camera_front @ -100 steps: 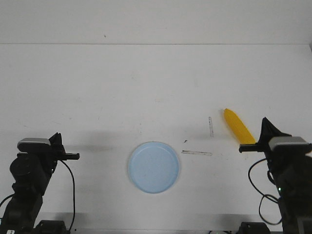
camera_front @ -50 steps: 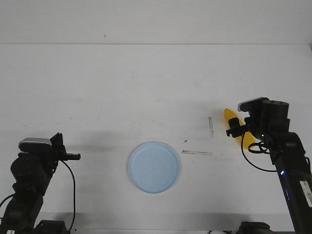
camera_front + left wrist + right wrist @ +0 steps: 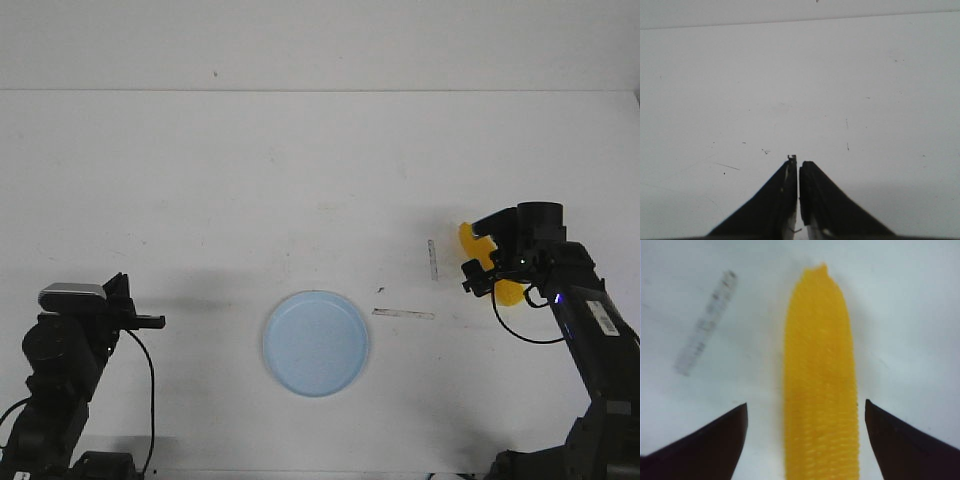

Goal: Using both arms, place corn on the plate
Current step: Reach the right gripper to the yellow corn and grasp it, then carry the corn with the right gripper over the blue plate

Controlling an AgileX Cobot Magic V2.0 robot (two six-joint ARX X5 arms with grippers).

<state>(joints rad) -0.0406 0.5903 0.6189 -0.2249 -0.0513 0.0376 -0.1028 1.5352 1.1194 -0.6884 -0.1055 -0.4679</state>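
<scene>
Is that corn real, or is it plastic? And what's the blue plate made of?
The corn looks plastic: uniformly bright yellow, with very regular moulded kernel rows and no husk. The plate is smooth, pale blue and matte, probably plastic too, though the front view cannot settle it.

Corn (image 3: 821,385) lies lengthwise btwn the two black fingers (image 3: 705,442) of the right gripper (image 3: 805,440), tapered tip pointing away from the wrist. Jaws spread wide, one finger each side of the cob, neither touching it; clear white gap on both sides. Cob is bright yellow w/ rows of small kernels, looks plastic, slightly blurred at the far end, where a small notch shows at the tip. It rests on the white table (image 3: 900,315). Off to one side of the tip, apart from the corn, there's a grey scuffed strip (image 3: 706,325) on the surface, slanted, could be tape or a mark, too blurry to tell.
</scene>
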